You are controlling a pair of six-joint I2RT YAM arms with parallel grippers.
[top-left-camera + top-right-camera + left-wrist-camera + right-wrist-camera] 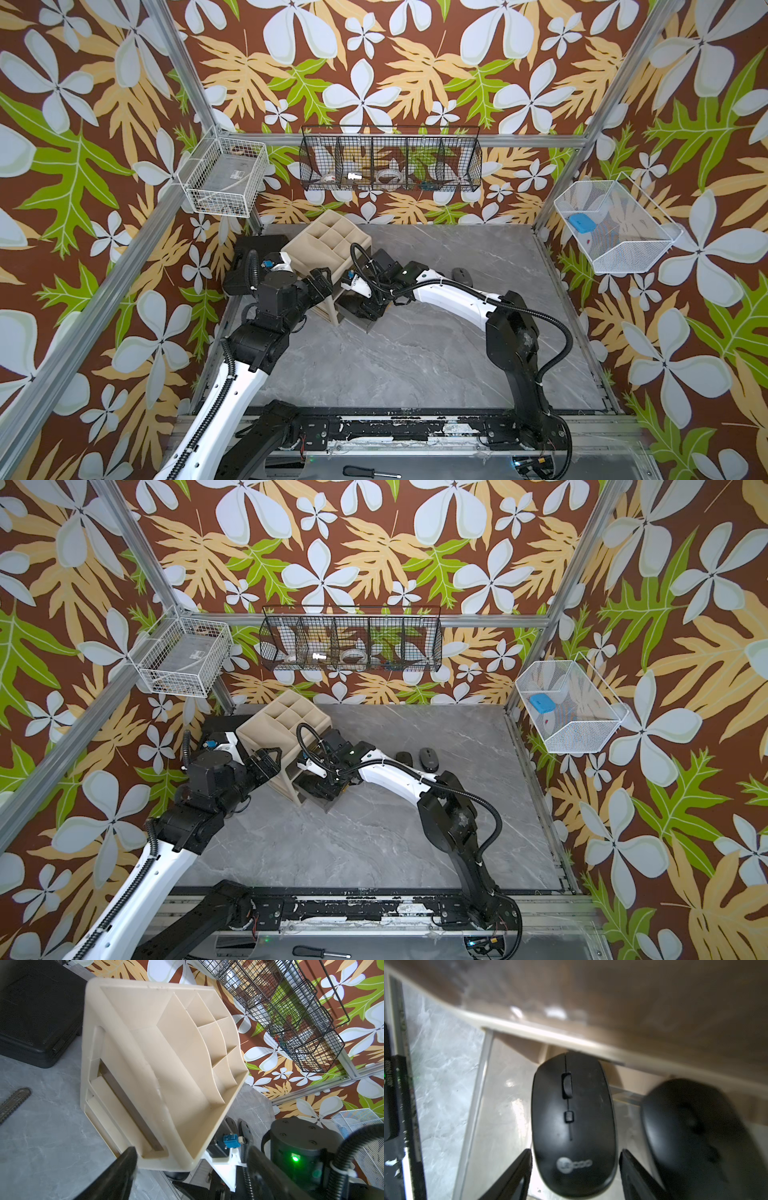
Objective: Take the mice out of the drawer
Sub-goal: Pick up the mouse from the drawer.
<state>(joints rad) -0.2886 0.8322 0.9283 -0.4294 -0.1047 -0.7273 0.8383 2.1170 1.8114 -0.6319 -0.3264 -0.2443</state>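
A black mouse with a pale round logo (574, 1122) lies in the clear drawer (500, 1126), pulled out of the beige organizer (328, 245). My right gripper (575, 1150) is open astride its rear end, with a thin gap on each side. A second black mouse (695, 1136) lies beside it in the drawer. In a top view, a black mouse (403, 757) and a dark grey mouse (428, 758) rest on the table beyond the right arm. My left gripper (191, 1157) is open, with the organizer's near corner between its fingers.
A black plastic case (253, 262) sits left of the organizer. A white wire basket (224, 178), a black wire basket (390, 162) and a white mesh basket (615, 228) hang on the walls. A screwdriver (370, 471) lies at the front edge.
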